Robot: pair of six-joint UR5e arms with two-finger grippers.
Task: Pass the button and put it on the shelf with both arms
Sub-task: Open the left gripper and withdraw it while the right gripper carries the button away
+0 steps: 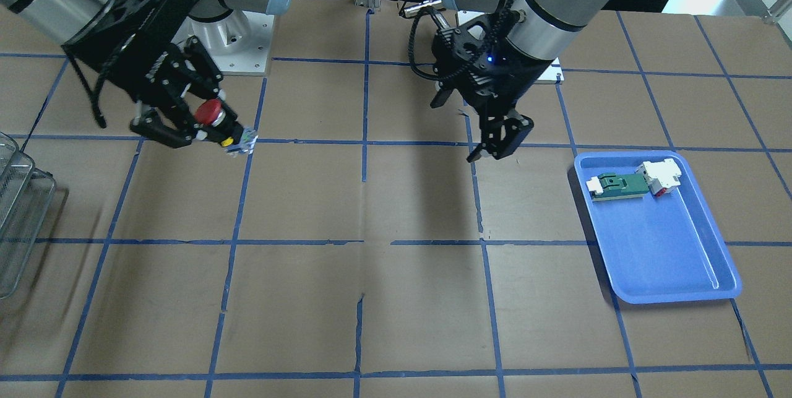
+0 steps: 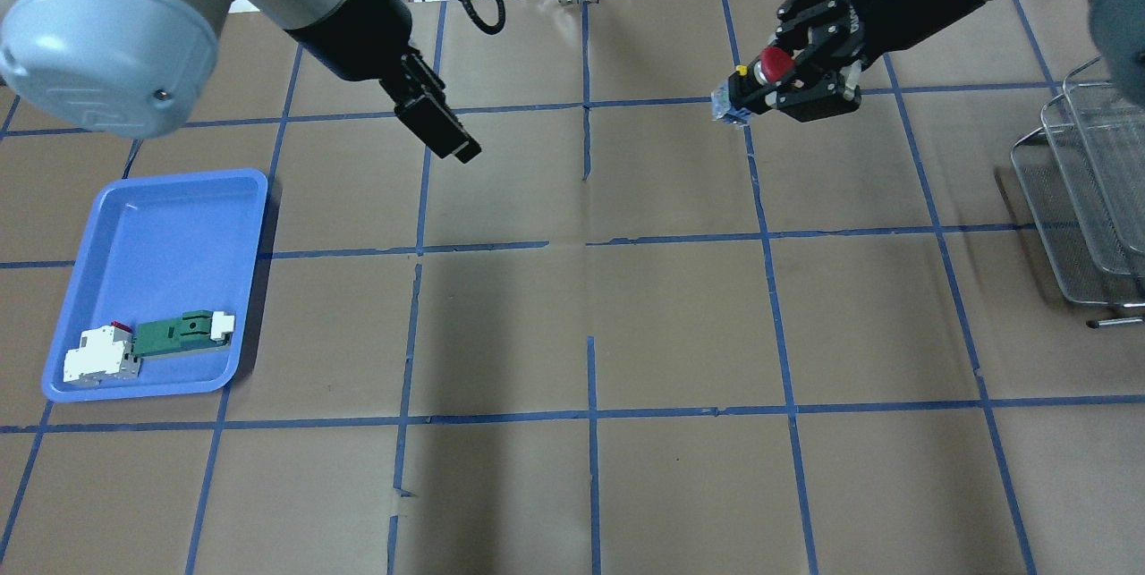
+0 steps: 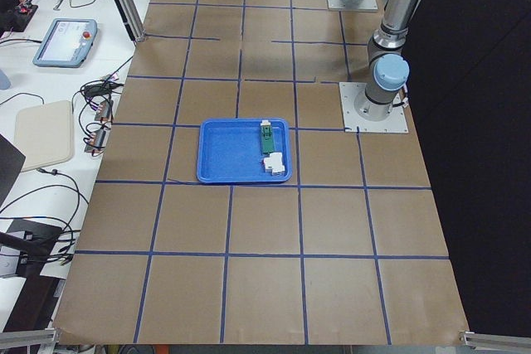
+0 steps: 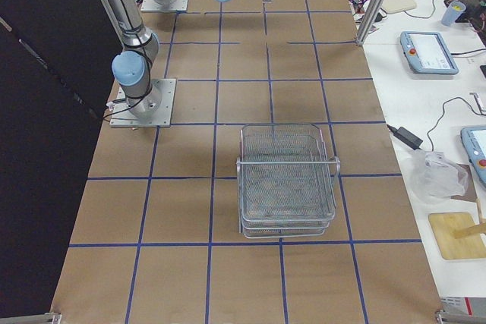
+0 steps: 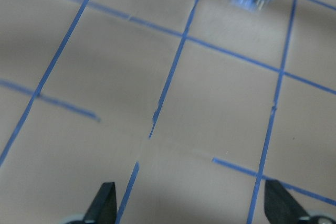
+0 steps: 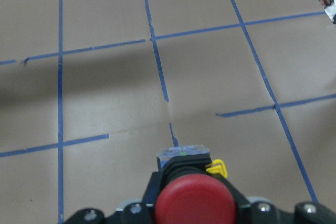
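Note:
My right gripper (image 1: pixel 201 122) is shut on the button (image 1: pixel 209 112), a red mushroom cap on a black body with a clear base, and holds it above the table. The button also shows in the overhead view (image 2: pixel 774 67) and close up in the right wrist view (image 6: pixel 194 201). My left gripper (image 1: pixel 501 144) is open and empty, apart from the button, nearer the table's middle; its fingertips (image 5: pixel 105 203) stand wide apart. The wire-mesh shelf (image 2: pixel 1082 190) stands at the table's end on my right, also seen in the exterior right view (image 4: pixel 287 180).
A blue plastic tray (image 2: pixel 152 235) lies at my left and holds a green flat part (image 2: pixel 179 334) and a white-and-red block (image 2: pixel 98 356). The brown table top carries a grid of blue tape.

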